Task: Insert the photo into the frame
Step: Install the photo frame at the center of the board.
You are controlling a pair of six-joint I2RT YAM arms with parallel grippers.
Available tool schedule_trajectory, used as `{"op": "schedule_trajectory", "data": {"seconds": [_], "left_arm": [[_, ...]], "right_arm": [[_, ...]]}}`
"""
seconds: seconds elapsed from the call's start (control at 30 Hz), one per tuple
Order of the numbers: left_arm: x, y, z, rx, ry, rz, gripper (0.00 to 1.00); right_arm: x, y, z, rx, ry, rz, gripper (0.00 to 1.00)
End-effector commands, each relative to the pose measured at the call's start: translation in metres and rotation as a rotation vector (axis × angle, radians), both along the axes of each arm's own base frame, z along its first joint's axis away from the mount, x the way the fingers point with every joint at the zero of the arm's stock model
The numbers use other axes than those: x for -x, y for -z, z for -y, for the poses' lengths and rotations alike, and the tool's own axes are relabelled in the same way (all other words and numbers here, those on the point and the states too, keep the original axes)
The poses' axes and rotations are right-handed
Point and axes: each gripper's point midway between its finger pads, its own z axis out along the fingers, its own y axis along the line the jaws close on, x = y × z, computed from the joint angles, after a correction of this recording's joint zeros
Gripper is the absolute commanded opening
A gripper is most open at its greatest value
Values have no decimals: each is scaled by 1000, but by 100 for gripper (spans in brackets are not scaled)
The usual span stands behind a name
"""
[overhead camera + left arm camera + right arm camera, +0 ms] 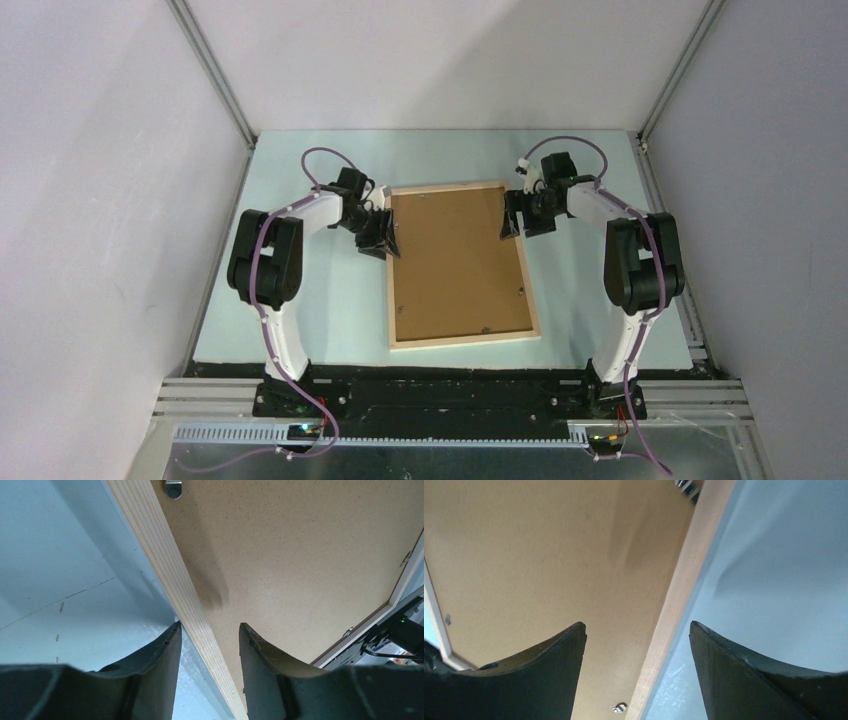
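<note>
- While both arms reach out over the pale worktop (340,300), the frame (465,338) lies flat between them. It is back side up, its long sides run away from the bases, and it sits slightly askew.
- A plain brown backing board (458,260) fills the frame, with small metal clips (173,488) along its inner edge.
- The left arm (268,260) rises from its base and folds at an elbow out to the left. Its forearm swings in toward the centre, and the wrist pitches down at the frame's left side near the far corner.
- The left jaws are moderately parted and straddle the pale wood strip. The outer finger (150,670) sits just beside the wood over the worktop, and the inner one is over the board with a gap. They grip nothing.
- The right arm (640,260) mirrors this, with its elbow out to the right and its wrist tipped down at the frame's right side near the far corner.
- The right jaws stand wide, one finger (539,670) above the board and the other above the worktop. The wood strip runs between them with space on either side, unheld.
- Whether any fingertip touches the surface, I cannot tell.
</note>
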Motion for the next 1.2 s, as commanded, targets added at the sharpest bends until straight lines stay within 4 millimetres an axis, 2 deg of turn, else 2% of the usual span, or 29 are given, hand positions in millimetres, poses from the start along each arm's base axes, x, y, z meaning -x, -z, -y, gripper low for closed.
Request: {"op": "schedule_trajectory", "data": {"seconds": [0.0,0.27,0.43,0.63,0.83,1.17], "left_arm": [[-16,-15,11,35,31,75,46],[-18,-17,8,19,43,99,39],[-20,-12,7,9,44,96,28],[-21,-9,8,4,45,91,25],[-22,-9,8,5,44,92,19],[-23,-9,7,-2,44,96,12]], "right_arm": [[-47,-24,16,71,48,139,80],[-77,-14,16,58,66,120,78],[-88,-6,15,56,65,113,77],[-99,-3,14,62,65,122,77],[-106,-2,18,116,67,141,73],[-103,9,21,223,8,153,67]]}}
